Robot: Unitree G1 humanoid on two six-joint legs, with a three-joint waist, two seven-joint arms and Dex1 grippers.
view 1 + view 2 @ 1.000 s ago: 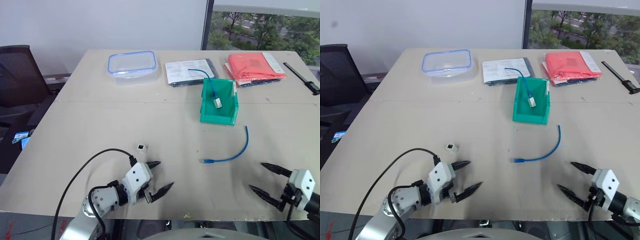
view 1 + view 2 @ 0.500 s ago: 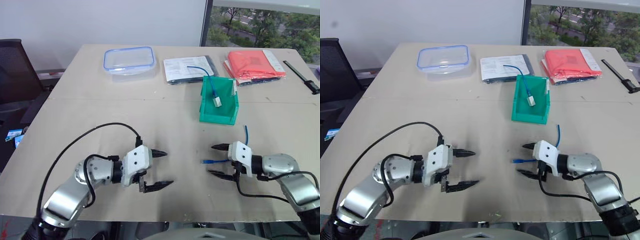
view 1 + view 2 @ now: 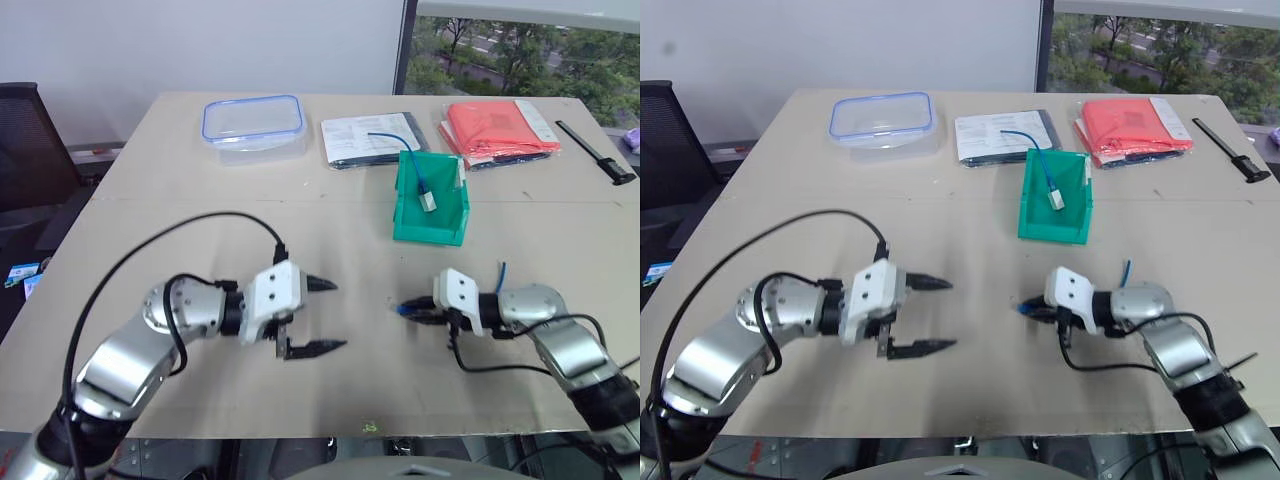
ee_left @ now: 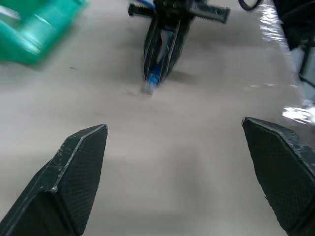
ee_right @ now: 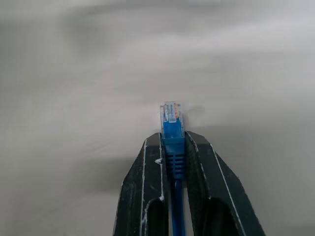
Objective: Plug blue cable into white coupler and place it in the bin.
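The right claw is clamped on the blue cable just behind its clear plug, a sensible hold since the light, floppy cord trails behind it, while the left claw hangs wide apart opposite, low over the bench.

1. The right gripper lies on the table; the plug end of the blue cable sits between its closed jaws, the plug sticking out just past the fingertips.
2. The rest of the cable trails back behind those jaws.
3. The left gripper faces the right one, jaws spread wide, with bare table between them.
4. The bin stands beyond the right jaws, farther up the table.
5. A second cable rests in the bin, one end hanging over its back wall.
6. A tub lies well beyond the left jaws.
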